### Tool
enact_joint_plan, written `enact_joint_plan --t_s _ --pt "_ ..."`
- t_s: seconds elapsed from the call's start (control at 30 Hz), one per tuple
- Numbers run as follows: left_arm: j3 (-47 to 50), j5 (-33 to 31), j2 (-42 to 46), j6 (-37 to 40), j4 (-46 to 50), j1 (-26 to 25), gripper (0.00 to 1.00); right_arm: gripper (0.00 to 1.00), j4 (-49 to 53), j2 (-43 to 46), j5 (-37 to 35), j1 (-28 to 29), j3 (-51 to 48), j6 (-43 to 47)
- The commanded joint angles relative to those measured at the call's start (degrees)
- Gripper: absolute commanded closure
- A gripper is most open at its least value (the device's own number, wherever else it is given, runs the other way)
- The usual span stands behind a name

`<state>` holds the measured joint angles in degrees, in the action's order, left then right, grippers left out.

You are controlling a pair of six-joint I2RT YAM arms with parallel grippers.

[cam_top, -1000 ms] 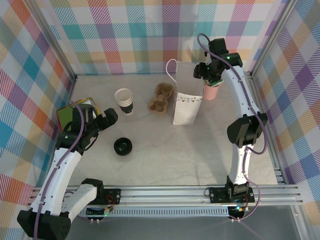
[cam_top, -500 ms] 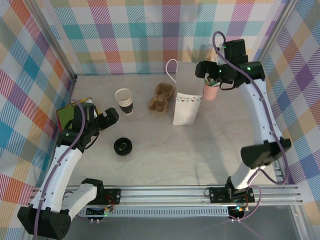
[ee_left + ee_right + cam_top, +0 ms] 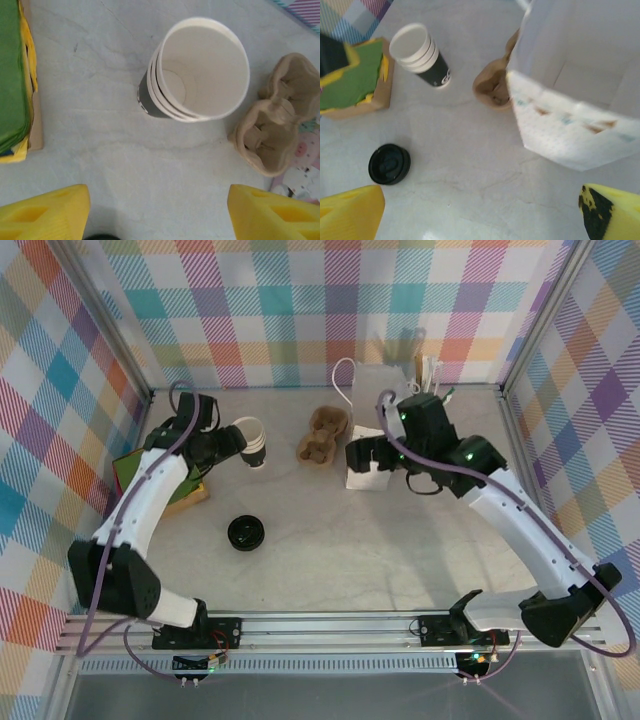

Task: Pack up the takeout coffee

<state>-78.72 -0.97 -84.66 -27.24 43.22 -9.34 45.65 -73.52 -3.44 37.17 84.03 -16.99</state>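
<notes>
The takeout coffee is in view. A stack of lidless white-rimmed cups (image 3: 248, 440) (image 3: 199, 70) (image 3: 420, 55) stands upright at the back left. My left gripper (image 3: 226, 443) (image 3: 157, 212) is open just short of the stack, with bare table between its yellow fingers. A loose black lid (image 3: 246, 532) (image 3: 389, 163) lies flat nearer the front. The white paper bag (image 3: 364, 478) (image 3: 580, 85) stands open-topped in the middle. My right gripper (image 3: 362, 455) (image 3: 480, 215) hovers open beside and above the bag's left side, holding nothing.
A brown pulp cup carrier (image 3: 322, 435) (image 3: 275, 130) (image 3: 495, 82) lies between the cups and the bag. A box of green napkins (image 3: 135, 475) (image 3: 12, 75) (image 3: 352, 82) sits at the left wall. A holder with sticks and straws (image 3: 405, 360) stands at the back wall.
My left gripper swung from near the black lid up to the cup stack. My right arm left the back right corner and came down-left over the bag.
</notes>
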Motion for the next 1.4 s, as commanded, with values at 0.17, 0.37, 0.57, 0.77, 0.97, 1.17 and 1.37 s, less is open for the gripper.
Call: enact_joint_plan --t_s 0.17,0.37,0.57,0.77,0.97,1.17,1.37 --pt "-10.12 -4.28 -10.70 2.24 4.33 -0.32 0.42 0.01 -7.82 2.35 -2.99 7.09 -7.89 -2.90" --pt "-14.74 -6.49 -16.89 2.88 4.65 -0.24 0.56 0.01 -8.81 2.05 -2.93 7.96 -9.58 -3.22" --pt "-19.20 -7.64 -21.95 3.77 5.93 -0.06 0.64 0.01 -9.36 2.49 -3.41 8.00 -11.05 -3.55" --pt "-20.42 -7.04 -23.79 3.95 5.97 -0.06 0.69 0.01 -9.26 2.41 -4.07 8.01 -11.32 -3.52" --pt "-20.64 -7.10 -23.78 3.96 5.90 -0.10 0.80 0.01 -9.48 2.13 -4.55 8.01 -11.41 -3.31" --pt "-20.91 -6.62 -24.10 4.26 6.17 -0.10 0.92 0.01 -9.48 1.76 -4.73 8.01 -11.41 -3.34" --pt "-21.45 -5.97 -23.73 4.13 6.61 -0.15 1.00 0.01 -9.42 2.22 -5.17 8.01 -11.74 -3.33"
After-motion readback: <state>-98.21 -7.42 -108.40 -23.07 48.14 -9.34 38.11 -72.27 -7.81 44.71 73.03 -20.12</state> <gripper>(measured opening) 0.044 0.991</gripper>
